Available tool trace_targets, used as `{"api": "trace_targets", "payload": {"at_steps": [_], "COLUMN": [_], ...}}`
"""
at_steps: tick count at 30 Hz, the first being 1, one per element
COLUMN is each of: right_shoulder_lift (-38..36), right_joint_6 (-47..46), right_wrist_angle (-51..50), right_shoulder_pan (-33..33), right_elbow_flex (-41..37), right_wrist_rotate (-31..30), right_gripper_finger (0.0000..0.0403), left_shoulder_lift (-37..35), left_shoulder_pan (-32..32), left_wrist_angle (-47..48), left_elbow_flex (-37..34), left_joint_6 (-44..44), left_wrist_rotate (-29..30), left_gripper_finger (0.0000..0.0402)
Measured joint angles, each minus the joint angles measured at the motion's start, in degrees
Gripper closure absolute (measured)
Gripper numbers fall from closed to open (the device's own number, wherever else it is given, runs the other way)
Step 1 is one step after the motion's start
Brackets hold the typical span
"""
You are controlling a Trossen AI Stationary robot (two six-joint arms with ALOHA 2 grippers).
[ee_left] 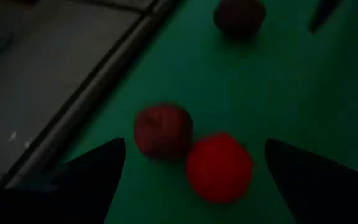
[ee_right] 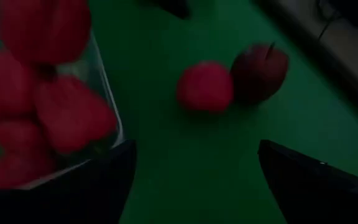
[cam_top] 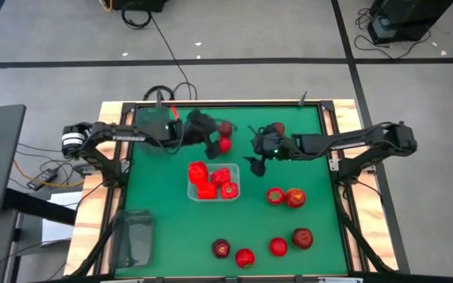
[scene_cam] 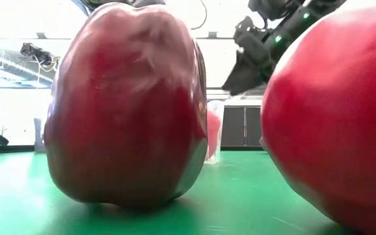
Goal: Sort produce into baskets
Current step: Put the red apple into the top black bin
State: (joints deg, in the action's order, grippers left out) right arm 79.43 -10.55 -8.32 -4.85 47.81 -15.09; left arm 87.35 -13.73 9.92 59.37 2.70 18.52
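while the right gripper [cam_top: 256, 161] waits spread nearby, the nearer left gripper [cam_top: 215, 146], fingers spread and empty, hovers directly above the round red fruit [ee_left: 219, 167] beside a maroon apple [ee_left: 163, 130].

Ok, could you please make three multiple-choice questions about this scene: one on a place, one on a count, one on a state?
1. Where does the clear bin stand?
A. in the middle of the table
B. at a table corner
C. off the table

2. How many loose pieces lie along the table edge at the bottom of the high view?
A. two
B. four
C. seven

3. In what state is the left gripper?
A. open, over a red ball and a maroon apple
B. shut on the ball
C. shut, holding nothing

Answers:
1. A: the high view shows green table on all its sides.
2. B: four pieces lie there, apart from one another.
3. A: the left wrist view shows both fingers spread wide, the two pieces ahead of them.
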Motion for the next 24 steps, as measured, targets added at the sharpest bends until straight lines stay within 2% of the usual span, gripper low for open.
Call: {"api": "trace_targets", "payload": {"at_steps": [5, 11, 15, 20, 24], "right_shoulder_lift": [-3.84, -5.22, -5.12, -4.79, -5.04], "right_joint_6": [-0.44, -2.39, -3.08, -3.48, -3.61], "right_wrist_angle": [-0.67, -3.03, -5.19, -5.85, -7.23], "right_shoulder_pan": [0.25, 0.3, 0.3, 0.3, 0.55], "right_elbow_flex": [0.0, 0.0, 0.0, 0.0, -0.02], "right_wrist_rotate": [-0.07, -0.12, -0.27, -0.06, 0.0], "right_gripper_finger": [0.0056, 0.0056, 0.0056, 0.0056, 0.0056], "left_shoulder_lift": [0.01, 0.26, 0.6, 6.53, 14.06], "left_shoulder_pan": [-6.91, -13.1, -15.2, -15.14, -15.02], "left_wrist_angle": [-0.39, -1.79, -2.5, 1.05, 8.86], "left_elbow_flex": [2.39, 2.54, 3.7, 10.08, 17.22], "left_joint_6": [-0.66, 3.74, 5.19, 5.22, 5.16], "left_wrist_rotate": [-9.95, -12.61, -17.59, -18.57, -18.05], "left_gripper_finger": [0.0009, 0.0008, 0.0003, 0.0002, 0.0002]}}
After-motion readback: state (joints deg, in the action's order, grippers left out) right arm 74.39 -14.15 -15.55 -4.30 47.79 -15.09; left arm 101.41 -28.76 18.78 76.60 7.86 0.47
